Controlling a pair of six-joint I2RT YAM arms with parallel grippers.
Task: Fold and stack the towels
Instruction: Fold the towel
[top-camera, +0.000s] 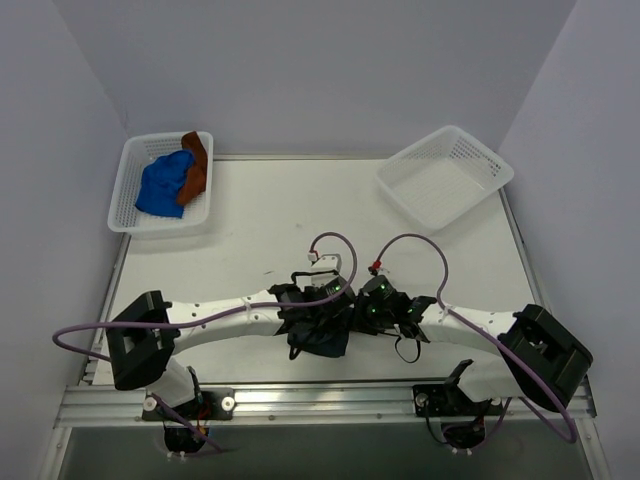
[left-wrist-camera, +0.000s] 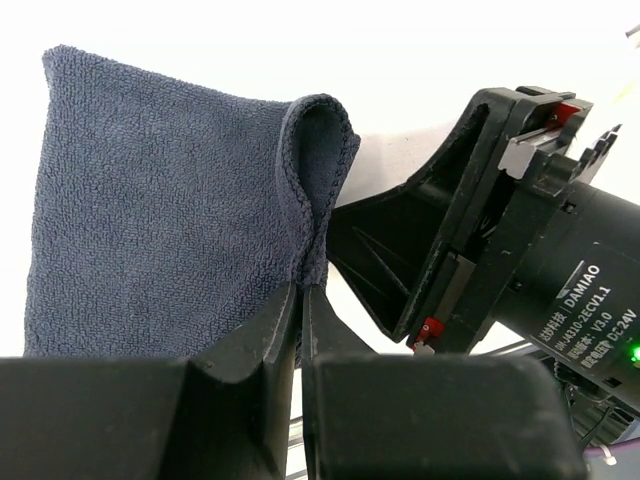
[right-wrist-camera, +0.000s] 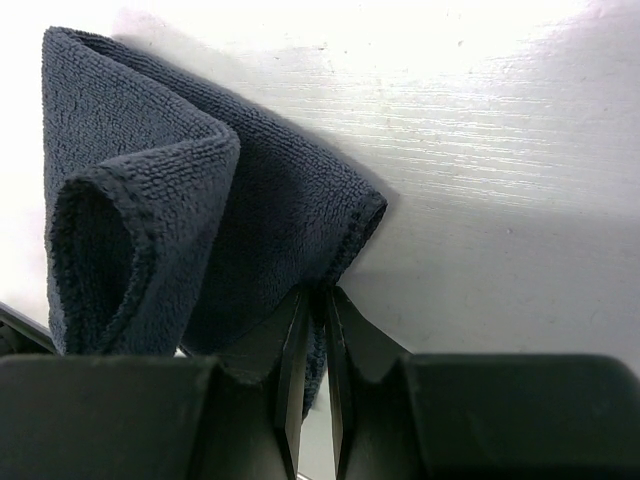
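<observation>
white mesh left basket (top-camera: 124, 188), right basket (top-camera: 443, 186), white table (top-camera: 290, 215)

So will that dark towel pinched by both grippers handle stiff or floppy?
Probably floppy: the dark towel curls into a loose loop beside the left gripper. Likely light, being thin. Its terry pile looks grippy, so slipping from the right gripper seems unlikely.

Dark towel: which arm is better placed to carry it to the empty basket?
Likely the right: the right gripper pinches the dark towel, and the empty basket stands on its side.
</observation>
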